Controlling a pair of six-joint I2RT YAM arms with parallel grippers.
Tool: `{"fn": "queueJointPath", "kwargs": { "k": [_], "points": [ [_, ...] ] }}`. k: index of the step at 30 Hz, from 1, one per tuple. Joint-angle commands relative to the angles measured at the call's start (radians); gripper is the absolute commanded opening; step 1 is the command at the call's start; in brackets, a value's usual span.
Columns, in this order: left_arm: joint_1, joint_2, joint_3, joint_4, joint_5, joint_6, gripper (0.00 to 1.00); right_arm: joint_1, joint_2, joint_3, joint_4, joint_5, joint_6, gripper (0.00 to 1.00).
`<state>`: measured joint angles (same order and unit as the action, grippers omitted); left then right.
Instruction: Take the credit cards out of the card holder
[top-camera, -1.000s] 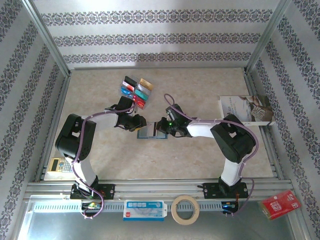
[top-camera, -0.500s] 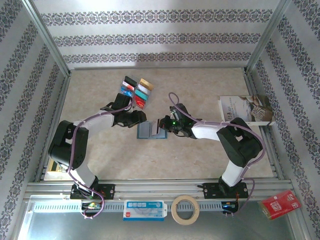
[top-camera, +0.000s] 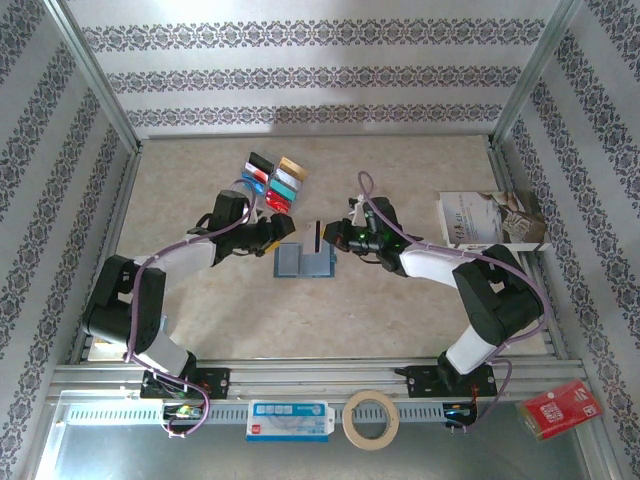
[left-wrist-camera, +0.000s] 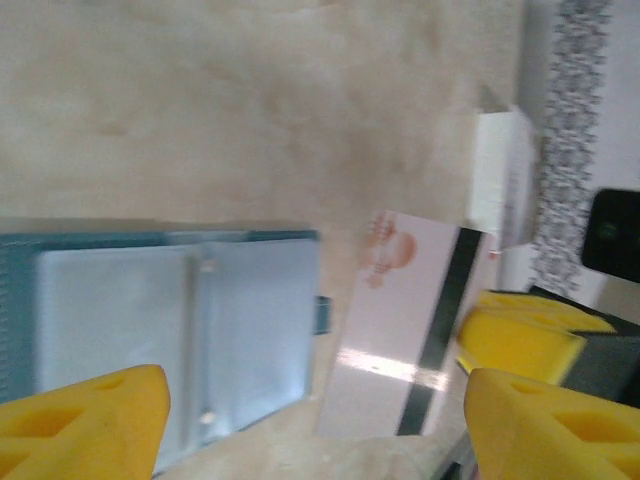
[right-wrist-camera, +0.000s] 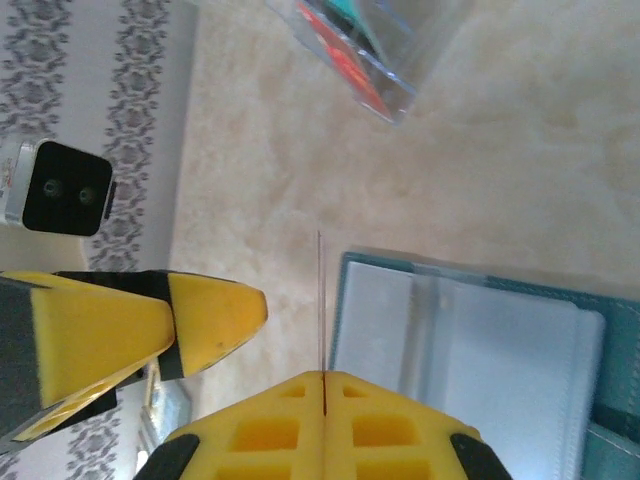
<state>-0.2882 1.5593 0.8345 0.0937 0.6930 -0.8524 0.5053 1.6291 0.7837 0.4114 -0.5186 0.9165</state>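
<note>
The slate-blue card holder lies open and flat on the table, its clear inner slots facing up. My right gripper is shut on a white credit card with a black stripe, held on edge above the holder's far side and seen edge-on as a thin line. My left gripper hovers open just left of that card, nothing between its fingers. Several coloured credit cards lie in a clear case at the back.
A white-and-brown booklet lies at the right edge. A tape roll, a red packet and a white labelled device sit on the front rail. A small calculator-like object rests at the left edge.
My right gripper has drawn the white card out of the holder and raised it away from the arms' bases. My left gripper has lifted off the holder.
</note>
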Motion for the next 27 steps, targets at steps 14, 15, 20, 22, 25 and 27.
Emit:
{"fn": "queueJointPath", "kwargs": {
  "k": [14,15,20,22,25,27],
  "points": [
    [0.003,-0.036,0.013,0.233,0.191,-0.123,0.53,-0.039,0.014,0.049,0.326,-0.234,0.182,0.00],
    [0.004,-0.038,0.012,0.252,0.197,-0.133,0.50,-0.040,0.018,0.049,0.328,-0.238,0.189,0.00],
    [0.003,-0.054,-0.005,0.383,0.225,-0.209,0.23,-0.042,0.031,0.053,0.381,-0.245,0.220,0.00],
    [0.004,-0.067,0.007,0.348,0.221,-0.190,0.15,-0.044,0.032,0.051,0.389,-0.241,0.227,0.00],
    [0.003,-0.087,0.014,0.316,0.203,-0.180,0.05,-0.047,0.033,0.047,0.402,-0.236,0.238,0.05],
    [0.004,-0.095,0.011,0.328,0.194,-0.193,0.00,-0.045,0.034,0.046,0.402,-0.232,0.250,0.18]
  ]
}}
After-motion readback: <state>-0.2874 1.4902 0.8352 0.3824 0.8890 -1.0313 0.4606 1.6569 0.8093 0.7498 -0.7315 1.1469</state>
